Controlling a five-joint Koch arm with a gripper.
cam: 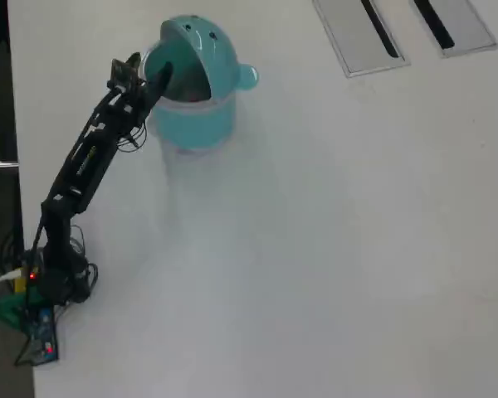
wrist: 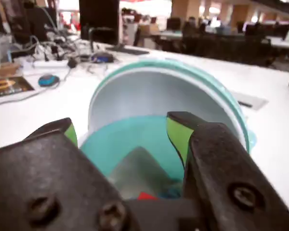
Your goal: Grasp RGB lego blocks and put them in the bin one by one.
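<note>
Black tool [wrist: 120, 130] parts with three screw heads fill the bottom of the wrist view, out of focus. Its two jaws stand well apart, their inner faces lined yellow-green, and nothing is gripped between them. They hover over the open mouth of the bin [wrist: 202, 91]. Down inside the teal bin a red block [wrist: 145, 196] and, just beside it, a blue block [wrist: 172, 192] lie on the bottom, both blurred. I cannot make out a yellow-green block in either view.

No brand, label or writing can be read anywhere; a dark mat [wrist: 7, 86] at the left edge of the wrist view bears an orange mark too blurred to read.

White and bare, the worktop [cam: 315, 249] carries the bin near its upper left in the overhead view, the domed lid tipped back, with two grey slotted panels [cam: 402, 33] side by side at the top right. Beyond the bin in the wrist view lie cables, a blue round object [wrist: 48, 80] and a dark monitor [wrist: 100, 20], with desks and office space behind.

From above, the arm [cam: 87, 162] reaches from its base at the lower left to the bin's rim.
</note>
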